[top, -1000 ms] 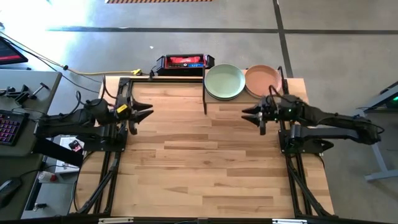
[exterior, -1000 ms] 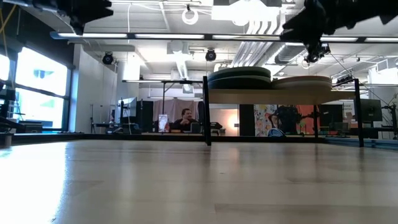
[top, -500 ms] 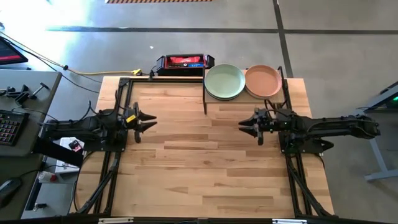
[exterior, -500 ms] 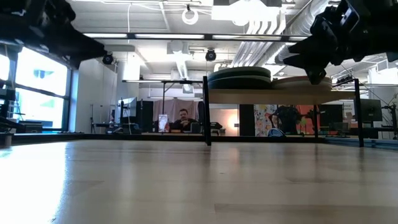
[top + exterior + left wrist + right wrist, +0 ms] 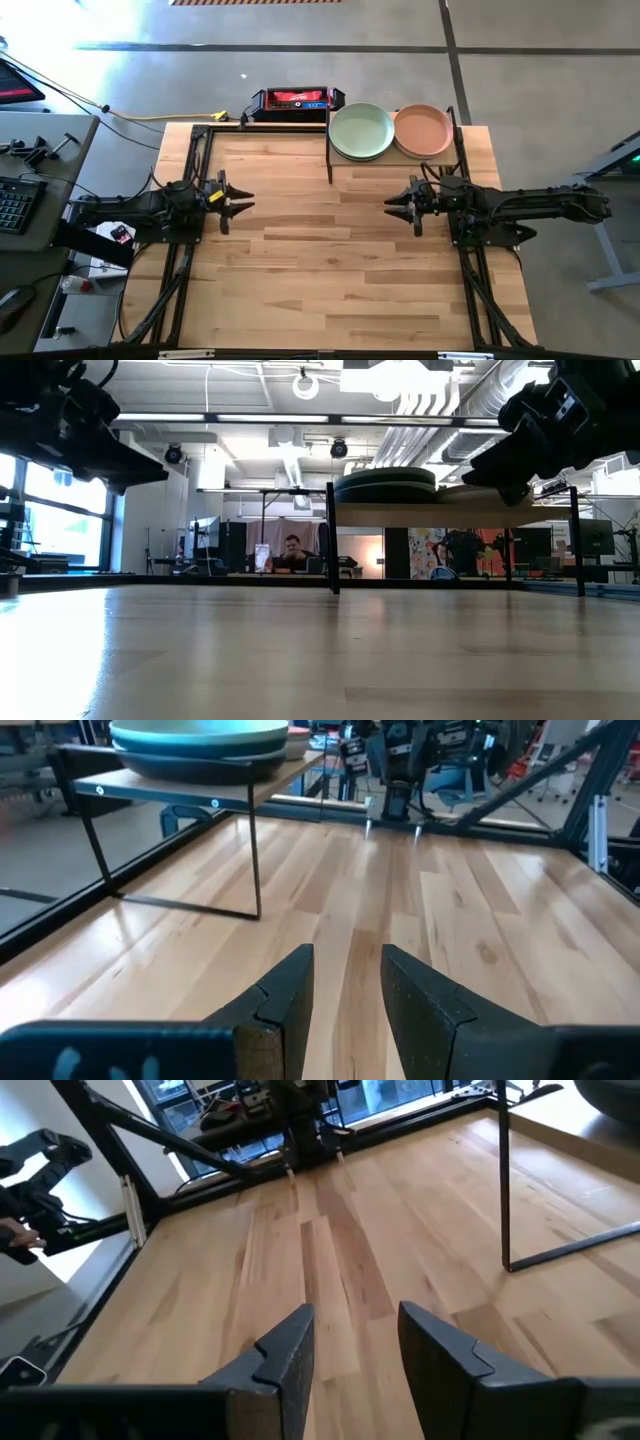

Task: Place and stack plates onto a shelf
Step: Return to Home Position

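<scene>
The shelf (image 5: 440,514) stands at the far edge of the table (image 5: 330,280), right of centre, and carries 2 stacks side by side: one topped by the pale green plate (image 5: 361,131) on its left half, one topped by the peach plate (image 5: 423,130) on its right half, and the low view shows the green-topped stack as the taller. The left gripper (image 5: 238,203) hangs above the table's left side and the right gripper (image 5: 393,206) above its right side, just in front of the shelf; the 2 point toward each other, well apart. On each gripper the fingers are parted by a moderate gap and hold nothing.
</scene>
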Controlling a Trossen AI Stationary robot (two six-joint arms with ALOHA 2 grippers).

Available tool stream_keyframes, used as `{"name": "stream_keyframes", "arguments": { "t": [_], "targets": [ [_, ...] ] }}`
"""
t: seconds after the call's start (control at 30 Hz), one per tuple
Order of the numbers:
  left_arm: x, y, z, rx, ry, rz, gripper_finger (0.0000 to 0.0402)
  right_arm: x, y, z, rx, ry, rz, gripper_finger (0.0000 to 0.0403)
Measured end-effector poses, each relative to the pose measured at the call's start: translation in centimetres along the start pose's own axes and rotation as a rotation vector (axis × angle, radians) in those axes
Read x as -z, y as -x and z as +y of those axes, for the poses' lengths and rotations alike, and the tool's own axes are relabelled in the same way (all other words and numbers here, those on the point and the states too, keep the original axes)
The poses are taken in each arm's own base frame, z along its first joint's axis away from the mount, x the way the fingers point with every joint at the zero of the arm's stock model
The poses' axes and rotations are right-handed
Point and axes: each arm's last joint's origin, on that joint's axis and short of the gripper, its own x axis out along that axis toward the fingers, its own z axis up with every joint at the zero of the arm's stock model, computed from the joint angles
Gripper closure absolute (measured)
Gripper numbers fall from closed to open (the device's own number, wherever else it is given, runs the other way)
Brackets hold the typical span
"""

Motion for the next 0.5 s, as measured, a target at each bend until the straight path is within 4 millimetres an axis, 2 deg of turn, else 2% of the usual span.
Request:
{"name": "stream_keyframes", "arguments": {
  "t": [0.4,0.5],
  "targets": [
    [0.04,-0.01,0.03,-0.009,0.049,0.004,0.0296,0.29,-0.01,-0.09,0.009,0.019,0.030,0.0275],
    [0.03,-0.01,0.09,-0.029,0.009,0.002,0.0296,0.56,0.00,-0.24,0.042,0.012,0.053,0.0275]
  ]
}}
